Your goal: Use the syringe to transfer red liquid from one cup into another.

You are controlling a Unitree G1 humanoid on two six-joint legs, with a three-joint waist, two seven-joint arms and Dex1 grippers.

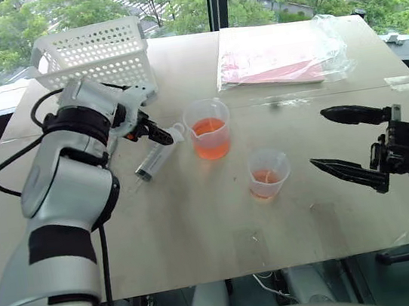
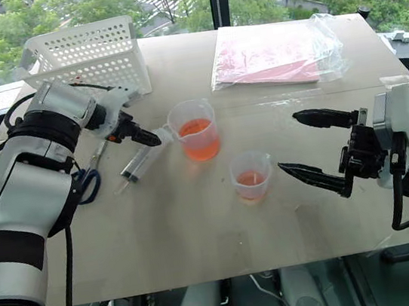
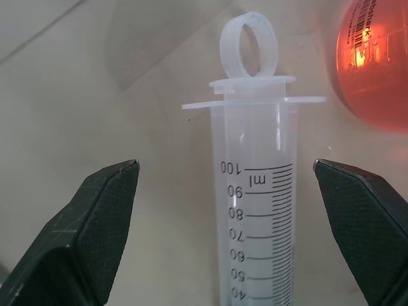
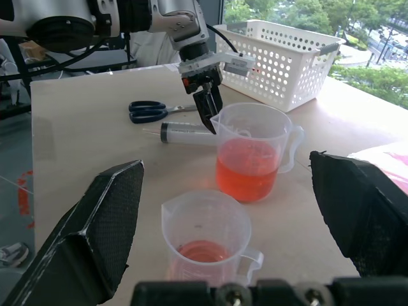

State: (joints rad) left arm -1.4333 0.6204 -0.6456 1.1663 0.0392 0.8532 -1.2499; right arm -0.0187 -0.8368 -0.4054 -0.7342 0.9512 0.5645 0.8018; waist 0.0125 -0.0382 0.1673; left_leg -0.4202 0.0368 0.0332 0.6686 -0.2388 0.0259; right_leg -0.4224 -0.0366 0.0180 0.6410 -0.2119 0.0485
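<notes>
The syringe point(image 1: 156, 158) lies flat on the table, its ring end toward the larger spouted cup point(image 1: 209, 128), which holds red liquid point(image 1: 211, 140) about halfway up. The smaller cup point(image 1: 268, 174) stands nearer, with a shallow layer of red liquid. My left gripper point(image 1: 162, 134) points down over the syringe's ring end. In the left wrist view its open fingers point(image 3: 95, 223) straddle the syringe barrel point(image 3: 258, 210) without touching it. My right gripper point(image 1: 317, 138) hovers open and empty to the right of the smaller cup.
A white perforated basket point(image 1: 95, 54) stands at the far left of the table. A clear bag with pink contents point(image 1: 278, 55) lies at the far right. Blue-handled scissors point(image 2: 86, 181) lie left of the syringe, partly under my left arm.
</notes>
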